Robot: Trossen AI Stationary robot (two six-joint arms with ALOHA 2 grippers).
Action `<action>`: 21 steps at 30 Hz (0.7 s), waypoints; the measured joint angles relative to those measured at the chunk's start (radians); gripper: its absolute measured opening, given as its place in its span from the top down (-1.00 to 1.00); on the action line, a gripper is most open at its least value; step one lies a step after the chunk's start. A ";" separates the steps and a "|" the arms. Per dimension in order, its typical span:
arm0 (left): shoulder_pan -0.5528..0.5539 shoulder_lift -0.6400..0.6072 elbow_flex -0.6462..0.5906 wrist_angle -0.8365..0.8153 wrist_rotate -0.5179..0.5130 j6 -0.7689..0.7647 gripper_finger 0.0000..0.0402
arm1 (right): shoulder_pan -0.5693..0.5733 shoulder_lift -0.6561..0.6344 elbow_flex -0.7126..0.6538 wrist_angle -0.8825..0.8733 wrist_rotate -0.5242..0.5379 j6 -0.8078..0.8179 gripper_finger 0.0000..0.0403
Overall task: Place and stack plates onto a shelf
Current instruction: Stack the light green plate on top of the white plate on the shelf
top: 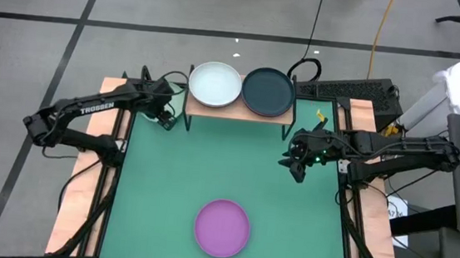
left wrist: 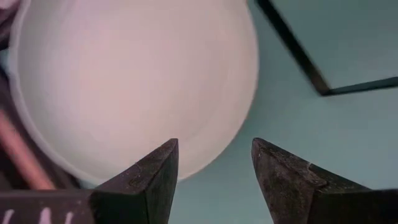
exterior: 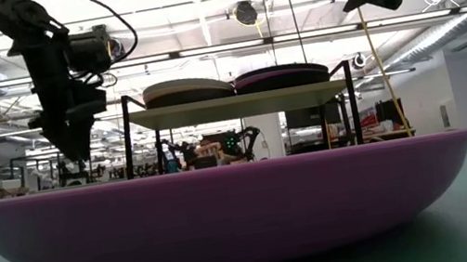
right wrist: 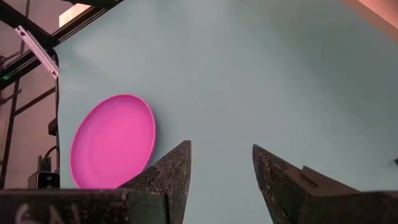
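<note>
A pink-purple plate (top: 222, 228) lies flat on the green mat near the table's near edge; it fills the low view's foreground (exterior: 228, 216) and shows in the right wrist view (right wrist: 112, 142). The shelf (top: 240, 111) stands at the far edge. It carries a pale white-blue plate (top: 215, 85) on top of a left stack and a dark teal plate (top: 267, 91) on top of a right stack. My left gripper (top: 166, 120) hovers open just left of the shelf, with another pale plate (left wrist: 124, 81) on the mat ahead of its fingers. My right gripper (top: 292, 161) hangs open above the mat, right of the shelf's front leg.
Light-wood strips (top: 82, 191) run along both sides of the mat. A keyboard (top: 346, 90) and cables lie behind the shelf on the right. The shelf's thin black legs (left wrist: 292, 53) stand close to my left gripper. Bare green mat (top: 227, 162) spreads between the shelf and the pink-purple plate.
</note>
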 joint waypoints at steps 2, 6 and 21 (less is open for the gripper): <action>0.004 0.000 -0.017 0.045 0.031 0.014 -0.05 | 0.000 0.000 0.000 0.000 0.000 0.011 0.23; 0.003 0.014 -0.023 0.057 0.016 0.009 -0.05 | 0.000 0.000 0.000 0.000 -0.006 0.048 0.23; 0.001 0.094 -0.107 0.213 -0.026 -0.018 -0.04 | 0.000 0.000 0.000 0.003 -0.021 0.133 0.23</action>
